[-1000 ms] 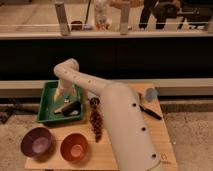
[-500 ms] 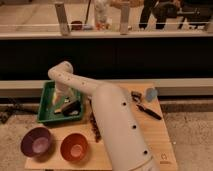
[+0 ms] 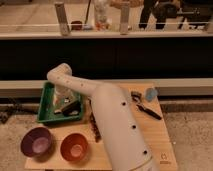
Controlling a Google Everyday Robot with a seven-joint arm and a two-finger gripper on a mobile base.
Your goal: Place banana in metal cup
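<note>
My gripper (image 3: 63, 101) hangs down over the green tray (image 3: 46, 106) at the left of the wooden table, at the end of the white arm (image 3: 112, 125) that reaches up from the lower right. A pale object (image 3: 58, 107) lies in the tray right under the gripper; I cannot tell whether it is the banana. A dark object (image 3: 72, 107) lies beside it in the tray. The metal cup (image 3: 150, 93) stands upright near the table's far right edge, far from the gripper.
A purple bowl (image 3: 36, 142) and an orange bowl (image 3: 74, 146) stand at the front left. A dark knobbly strip (image 3: 94, 126) lies beside the arm. A black tool (image 3: 149, 111) lies near the cup. A dark wall runs behind the table.
The arm has swung left. The gripper now sits lower and further left over the green tray.
</note>
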